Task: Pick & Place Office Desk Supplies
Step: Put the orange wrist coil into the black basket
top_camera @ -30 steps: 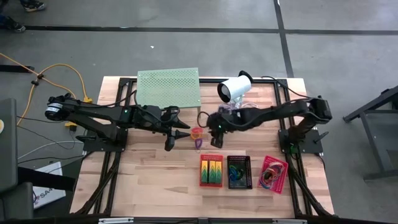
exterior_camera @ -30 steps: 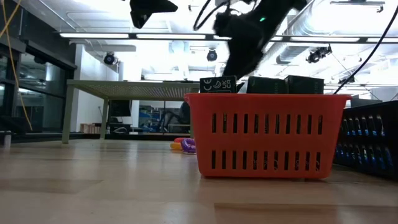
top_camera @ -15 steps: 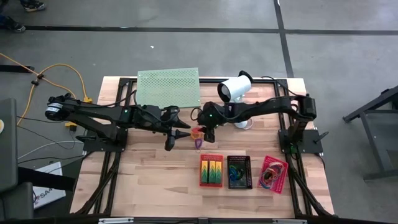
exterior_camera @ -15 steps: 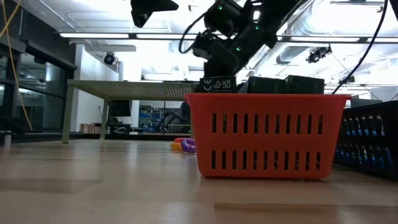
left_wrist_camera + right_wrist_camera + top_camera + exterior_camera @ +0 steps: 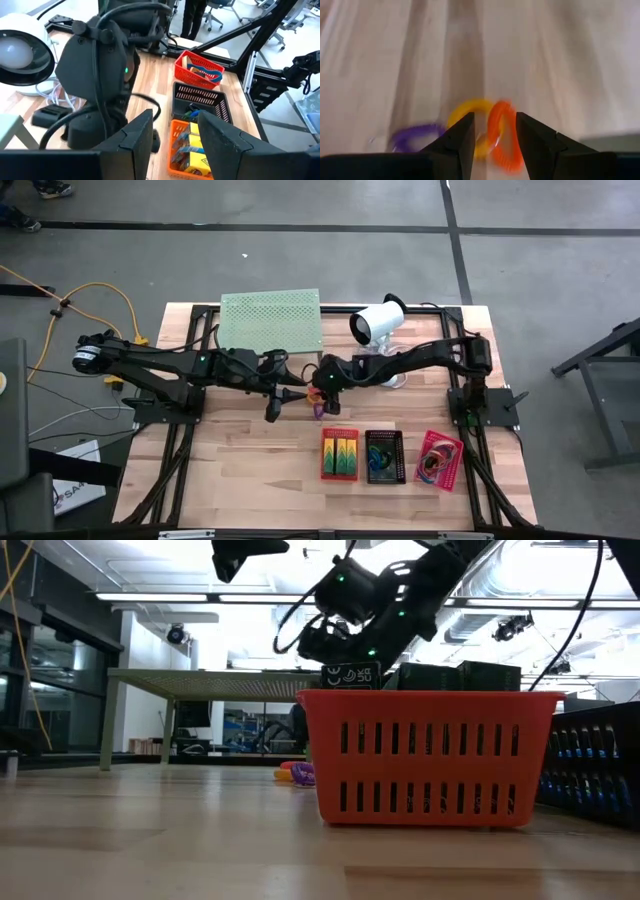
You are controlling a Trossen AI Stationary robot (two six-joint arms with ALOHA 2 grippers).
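Right end effector parted above three coil loops, three baskets, left end effector parted

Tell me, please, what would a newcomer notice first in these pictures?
Probably the two dark arms meeting at the table's middle, where the right end effector hangs open over yellow, orange and purple coil loops. Next, the row of three baskets near the front edge, the red one filling the low view.
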